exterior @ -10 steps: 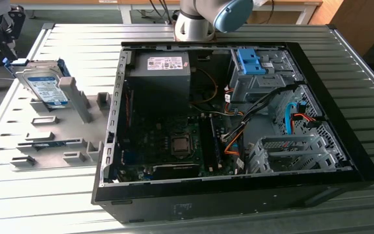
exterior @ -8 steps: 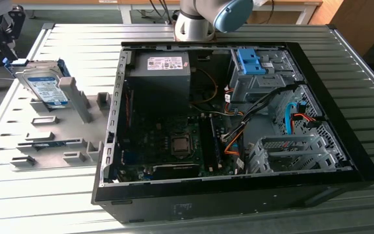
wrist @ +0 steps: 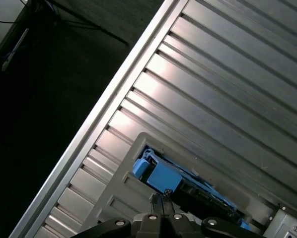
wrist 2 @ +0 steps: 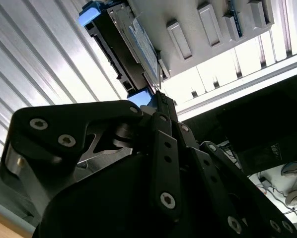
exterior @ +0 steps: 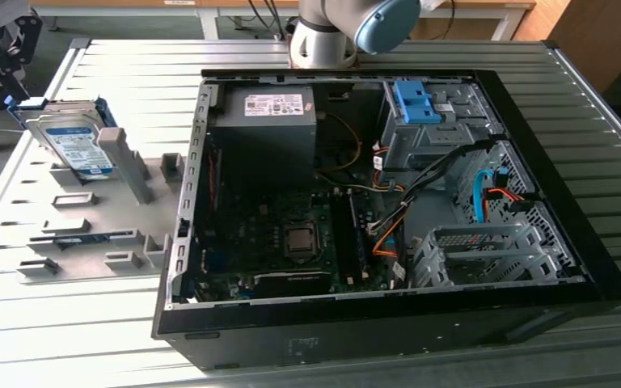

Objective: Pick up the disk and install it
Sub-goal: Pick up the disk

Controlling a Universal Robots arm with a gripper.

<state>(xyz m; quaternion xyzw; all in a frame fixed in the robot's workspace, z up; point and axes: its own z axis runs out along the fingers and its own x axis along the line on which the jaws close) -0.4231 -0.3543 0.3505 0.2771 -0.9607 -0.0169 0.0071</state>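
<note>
Closure of the gripper (wrist 2: 158,97) (wrist: 161,197) is seen in both wrist views: its fingertips lie together with nothing caught between them. They are held just off the blue-framed end of the disk (wrist 2: 119,47) (wrist: 156,173), and contact cannot be made out.

The disk (exterior: 73,145) is stood on edge, leaning slightly, in a slot of a grey holder (exterior: 95,234). Its silver body is framed by a blue carrier bracket, and a white-and-blue label is carried on its face. It is found outside the computer case (exterior: 569,271), well apart from it.

The holder is laid flat on the slatted metal counter (exterior: 149,56), just beside the case, on the exterior view's left of it.

The case is laid open on the same counter. Inside it, a grey power-supply box (exterior: 268,133) is set against its far wall. A grey drive cage (exterior: 440,133) topped by a blue clip (exterior: 416,101) is placed in the far corner, toward the exterior view's right. The arm (exterior: 327,36) is mounted just behind the case.
</note>
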